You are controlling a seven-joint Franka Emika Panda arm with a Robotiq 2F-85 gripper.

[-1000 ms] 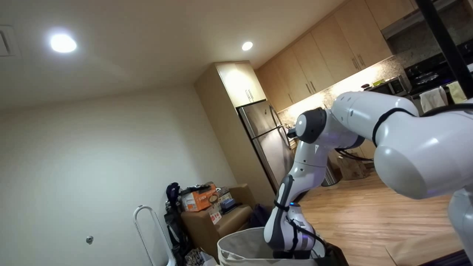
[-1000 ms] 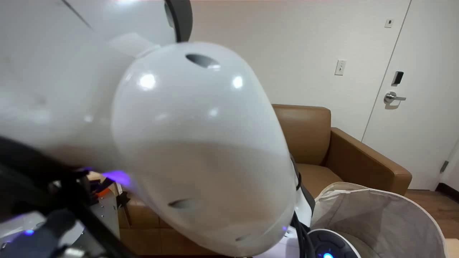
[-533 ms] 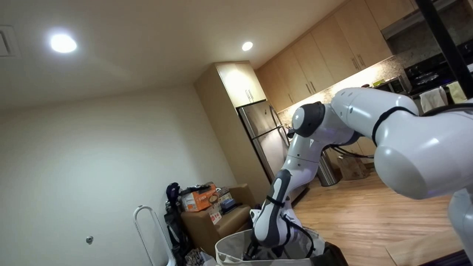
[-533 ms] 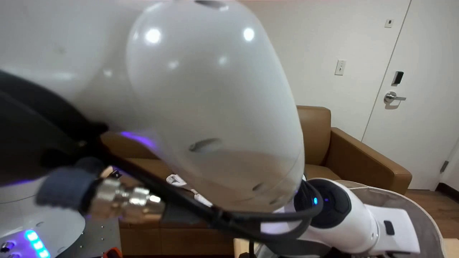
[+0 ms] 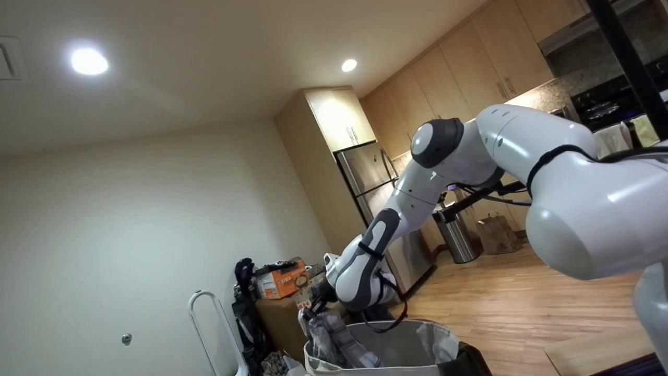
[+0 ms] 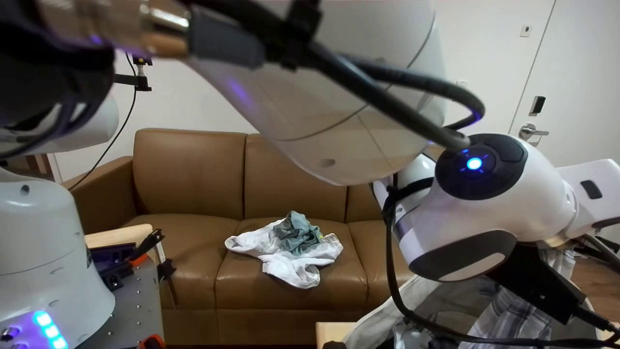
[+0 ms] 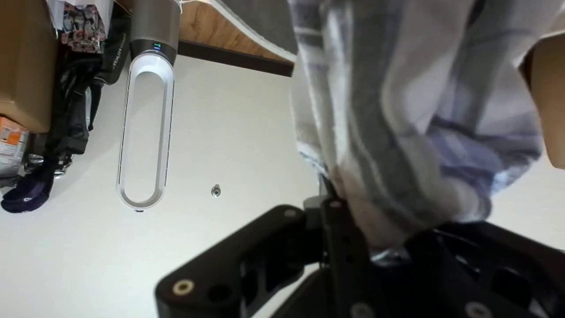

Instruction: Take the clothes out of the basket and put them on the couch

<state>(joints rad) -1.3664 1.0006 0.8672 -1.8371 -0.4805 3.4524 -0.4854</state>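
Note:
A grey, white and bluish plaid garment (image 7: 397,110) hangs from my gripper (image 7: 359,216), whose fingers are shut on its bunched end. In an exterior view the gripper (image 5: 315,307) is above the rim of the pale basket (image 5: 407,342), and the garment's lower part (image 5: 344,342) still drops inside. Pale and dark items (image 6: 411,337) show low in the basket (image 6: 382,317), partly covered by the cable. On the brown couch (image 6: 189,252) lies a white garment (image 6: 252,242) with a grey-green cloth (image 6: 296,232) crumpled on top.
A black cable (image 6: 390,271) loops from the arm across the basket opening. A pale wooden surface (image 6: 332,332) lies beside the basket. Beyond the basket are an orange box (image 5: 284,282) on brown furniture and a white bladeless fan (image 7: 145,132). A metal bin (image 5: 456,237) stands behind the arm.
The gripper has risen out of the basket and swung toward its far rim, bringing the plaid garment up with it. The arm's shift uncovers the couch and the clothes on it.

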